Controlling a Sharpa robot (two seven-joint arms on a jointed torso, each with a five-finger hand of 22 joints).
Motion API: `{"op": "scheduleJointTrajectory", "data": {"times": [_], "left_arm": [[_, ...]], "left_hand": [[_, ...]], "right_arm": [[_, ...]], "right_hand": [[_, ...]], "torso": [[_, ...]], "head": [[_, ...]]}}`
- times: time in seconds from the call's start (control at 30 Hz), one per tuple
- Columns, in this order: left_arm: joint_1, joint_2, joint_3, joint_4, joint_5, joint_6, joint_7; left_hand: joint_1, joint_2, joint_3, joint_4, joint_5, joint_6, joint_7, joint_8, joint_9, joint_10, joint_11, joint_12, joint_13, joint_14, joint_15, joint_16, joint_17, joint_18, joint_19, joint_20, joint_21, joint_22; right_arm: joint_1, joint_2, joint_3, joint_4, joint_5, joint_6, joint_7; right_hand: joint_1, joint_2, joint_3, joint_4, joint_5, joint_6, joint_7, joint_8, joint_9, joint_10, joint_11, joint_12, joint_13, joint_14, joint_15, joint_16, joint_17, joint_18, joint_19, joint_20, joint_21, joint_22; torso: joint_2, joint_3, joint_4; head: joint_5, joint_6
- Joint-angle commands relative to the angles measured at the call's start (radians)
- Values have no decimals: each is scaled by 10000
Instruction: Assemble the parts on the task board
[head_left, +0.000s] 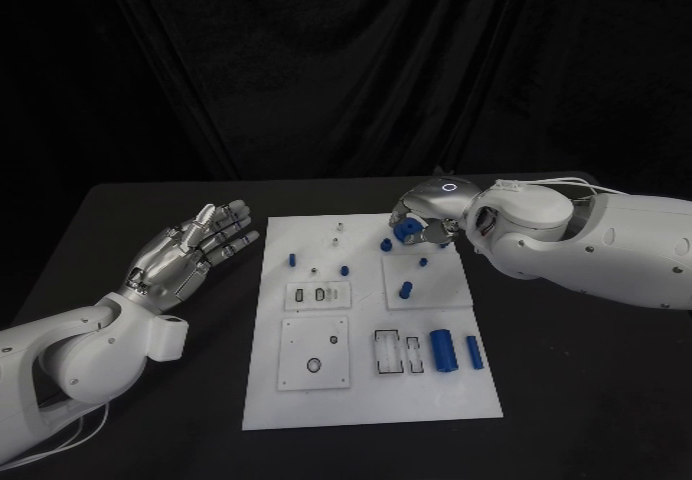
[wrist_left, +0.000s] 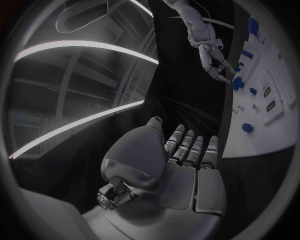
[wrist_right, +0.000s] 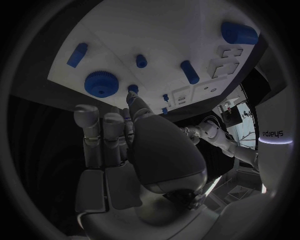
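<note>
A white rectangular task board (head_left: 368, 400) lies in the middle of a black table (head_left: 577, 400), flanked by the robot's two white arms. The silver right hand (head_left: 421, 222) reaches in over the board's far right corner, its fingers just short of a round blue toothed gear (head_left: 408, 230). From the head view the gear appears caught in the fingers, but the right wrist view shows the gear (wrist_right: 101, 83) resting on the board beyond the fingertips (wrist_right: 132, 97), one of which is next to a small blue peg (wrist_right: 133, 88); the hand does not actually hold the gear.

The silver left hand (head_left: 191, 250) hovers off the board's left edge above the table, palm up, its fingers straight, slightly apart and holding nothing. The left wrist view shows the same flat hand (wrist_left: 187, 165), with the board to one side.

Scattered blue parts sit on the board: a large blue cylinder (head_left: 444, 350) and a slimmer blue bar (head_left: 475, 352) near the front right, beside two empty outlined slots (head_left: 397, 352); a short blue cylinder (head_left: 407, 291) lying on the raised white plate on the right; and several small blue pegs (head_left: 290, 260) standing toward the far left. A square white plate with round holes (head_left: 315, 352) occupies the front left.
</note>
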Motion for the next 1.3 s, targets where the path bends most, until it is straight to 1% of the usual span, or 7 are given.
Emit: {"op": "scheduleJointTrajectory", "data": {"times": [0.03, 0.37, 0.47, 0.6, 0.97, 1.07, 1.3], "left_arm": [[11, -23, 16, 48, 90, -43, 2491], [11, -85, 17, 82, 95, -19, 2501], [11, -91, 17, 88, 95, -2, 2500], [11, -114, 17, 99, 95, 20, 2497], [11, -109, 17, 58, 154, 100, 2447], [11, -89, 17, 30, 158, 125, 2428], [11, -39, 16, -77, 184, 171, 2380]], "left_hand": [[11, 34, 72, -11, 41, 111, -21, 50, 16, 60, 75, 82, 13, 26, 40, 69, 18, -31, -62, -32, -21, -3], [10, 33, 88, -14, 52, 145, -14, 60, 20, 71, 89, 99, 14, 29, 45, 77, 19, -37, -70, -35, -26, -6], [12, 34, 99, -16, 61, 159, -11, 64, 22, 79, 97, 110, 16, 29, 49, 79, 19, -40, -74, -35, -28, -8], [17, 35, 120, -22, 81, 209, -3, 78, 28, 88, 112, 125, 16, 30, 56, 85, 20, -47, -75, -34, -27, -7], [74, 21, 236, -50, 229, 355, 27, 125, 43, 171, 204, 242, 27, 43, 108, 129, 25, -82, -64, -21, -8, -1], [130, 9, 303, -73, 361, 373, 33, 132, 41, 180, 228, 273, 25, 35, 128, 136, 24, -103, -64, -19, -4, -2], [220, -2, 395, -113, 509, 409, 52, 143, 42, 180, 251, 307, 23, 37, 151, 159, 26, -127, -64, -17, 3, -1]], "right_arm": [[-31, -33, 8, 89, -236, -196, -109], [-244, 87, 8, 11, -238, -267, -82], [-333, 166, 9, -67, -238, -369, -59], [-431, 304, 11, -189, -238, -459, -16], [-655, 708, 15, -562, -238, -650, 87], [-686, 777, 15, -651, -238, -739, 118], [-718, 908, 16, -819, -238, -762, 110]], "right_hand": [[-20, -99, 51, -12, -49, 18, -63, -46, 9, 73, -3, -36, 15, 51, 4, 55, 7, -66, 52, -17, 62, 8], [15, -171, 225, 38, -36, -95, -83, -238, -10, 182, -7, -166, 14, 83, -3, 96, 135, -83, 94, -23, 118, 144], [102, -242, 524, 42, 380, -109, 10, -412, -16, 472, 23, -331, 3, 525, 89, 609, 1378, -247, 579, 49, 633, 1064], [112, -274, 669, 58, 486, -52, 34, -454, -8, 565, 29, -438, 0, 571, 127, 680, 1531, -262, 638, 77, 722, 1210], [131, -281, 966, 88, 619, -1, 59, -546, -8, 694, 67, -639, -4, 570, 230, 721, 1625, -272, 631, 171, 778, 1305], [178, -320, 1196, 65, 683, -27, -70, -636, -17, 727, 102, -803, -7, 538, 279, 716, 1619, -263, 596, 220, 791, 1337], [154, -351, 1373, 85, 693, -20, -133, -693, -17, 746, 128, -932, -5, 476, 316, 670, 1513, -248, 531, 256, 767, 1309]], "torso": [[10, -12, 16], [6, -37, 14], [-7, -31, -8], [-4, -36, -12], [11, -40, 49], [6, -46, 24], [0, -54, 11]], "head": [[55, -54], [117, -186], [179, -221], [223, -265], [110, -251], [130, -259], [168, -280]]}}
